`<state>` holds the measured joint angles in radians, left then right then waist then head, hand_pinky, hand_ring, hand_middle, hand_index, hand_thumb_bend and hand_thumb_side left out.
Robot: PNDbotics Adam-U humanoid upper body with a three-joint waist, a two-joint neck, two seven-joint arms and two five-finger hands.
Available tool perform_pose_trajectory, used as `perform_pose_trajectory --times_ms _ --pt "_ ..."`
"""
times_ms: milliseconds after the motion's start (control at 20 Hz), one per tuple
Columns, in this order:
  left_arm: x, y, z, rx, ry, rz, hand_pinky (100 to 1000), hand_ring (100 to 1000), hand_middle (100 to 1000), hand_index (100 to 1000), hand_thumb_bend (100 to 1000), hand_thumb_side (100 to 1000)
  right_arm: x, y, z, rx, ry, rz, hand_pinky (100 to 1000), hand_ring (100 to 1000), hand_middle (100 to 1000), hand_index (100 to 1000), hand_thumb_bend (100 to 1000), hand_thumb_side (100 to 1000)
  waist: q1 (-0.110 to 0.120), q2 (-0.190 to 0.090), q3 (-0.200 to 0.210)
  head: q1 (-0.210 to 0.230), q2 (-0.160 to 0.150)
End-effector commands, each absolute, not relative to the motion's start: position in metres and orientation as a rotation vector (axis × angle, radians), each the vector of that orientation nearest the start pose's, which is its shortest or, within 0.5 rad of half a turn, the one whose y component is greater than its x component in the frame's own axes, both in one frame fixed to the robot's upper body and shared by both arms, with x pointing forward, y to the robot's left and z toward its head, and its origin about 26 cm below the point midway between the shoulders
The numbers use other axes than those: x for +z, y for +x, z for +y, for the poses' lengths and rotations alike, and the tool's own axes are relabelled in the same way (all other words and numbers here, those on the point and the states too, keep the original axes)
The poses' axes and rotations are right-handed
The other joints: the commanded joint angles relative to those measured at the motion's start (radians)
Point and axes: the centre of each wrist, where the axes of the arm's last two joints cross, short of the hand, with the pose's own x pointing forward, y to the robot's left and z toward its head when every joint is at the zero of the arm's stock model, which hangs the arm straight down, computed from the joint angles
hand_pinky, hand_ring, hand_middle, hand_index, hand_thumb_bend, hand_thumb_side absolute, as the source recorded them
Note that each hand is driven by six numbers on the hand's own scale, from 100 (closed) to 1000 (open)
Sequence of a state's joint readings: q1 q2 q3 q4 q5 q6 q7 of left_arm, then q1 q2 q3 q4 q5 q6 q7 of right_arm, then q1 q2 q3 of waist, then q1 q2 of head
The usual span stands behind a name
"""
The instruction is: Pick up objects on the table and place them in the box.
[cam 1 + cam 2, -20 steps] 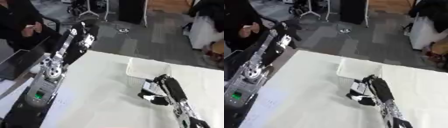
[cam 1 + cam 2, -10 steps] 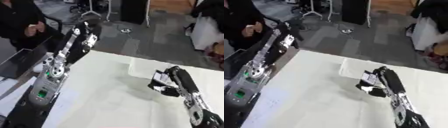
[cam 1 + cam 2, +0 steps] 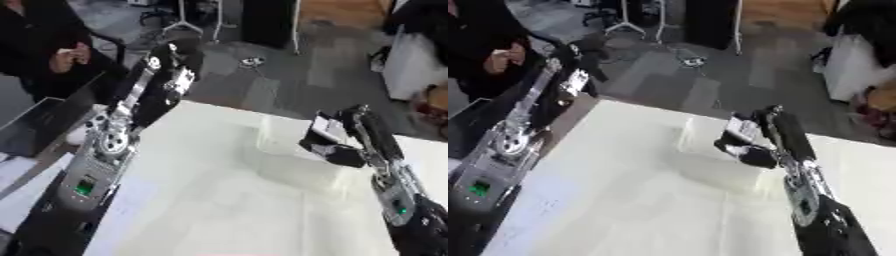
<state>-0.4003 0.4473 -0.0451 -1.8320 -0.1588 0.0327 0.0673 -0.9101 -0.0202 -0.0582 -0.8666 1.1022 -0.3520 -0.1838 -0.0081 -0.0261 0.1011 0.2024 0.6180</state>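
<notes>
Box (image 3: 293,152), white and translucent, sits on the white table (image 3: 210,200) toward 1 o'clock, near the far edge. Right hand (image 3: 337,145) hangs over the box's right part, fingers curled around a small white and black object (image 3: 322,129); the object is held above the box opening, what it is can't be made out. Right forearm runs from 5 o'clock up to the hand and hides the box's right wall. Left hand (image 3: 175,60) is raised at 11 o'clock past the table's far-left edge, over the grey floor (image 3: 289,75); cannot tell how its fingers stand. Left arm crosses the table's left edge and blocks that strip. No loose items visible on the cloth.
</notes>
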Motion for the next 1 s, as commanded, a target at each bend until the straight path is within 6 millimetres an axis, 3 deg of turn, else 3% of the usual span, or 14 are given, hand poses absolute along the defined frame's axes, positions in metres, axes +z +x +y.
perform_pose_trajectory --times_ms 50,500,1000 --pt "0.211 0.332 0.272 -0.524 0.472 -2.195 365 573 681 858 158 878 0.146 0.48 -0.141 1.075 -0.822 -2.102 100 100 179 330 770 623 0.004 -0.011 0.002 -0.004 -0.003" --pt "0.213 0.332 0.269 -0.522 0.456 -2.207 366 573 681 858 159 877 0.154 0.487 -0.127 1.058 -0.88 -2.201 100 100 188 189 769 636 0.005 -0.006 0.016 -0.017 -0.012" --pt "0.216 0.333 0.264 -0.519 0.437 -2.223 367 573 681 858 160 878 0.15 0.495 -0.122 1.109 -0.98 -2.204 100 100 194 195 765 645 0.003 0.001 0.032 -0.029 -0.022"
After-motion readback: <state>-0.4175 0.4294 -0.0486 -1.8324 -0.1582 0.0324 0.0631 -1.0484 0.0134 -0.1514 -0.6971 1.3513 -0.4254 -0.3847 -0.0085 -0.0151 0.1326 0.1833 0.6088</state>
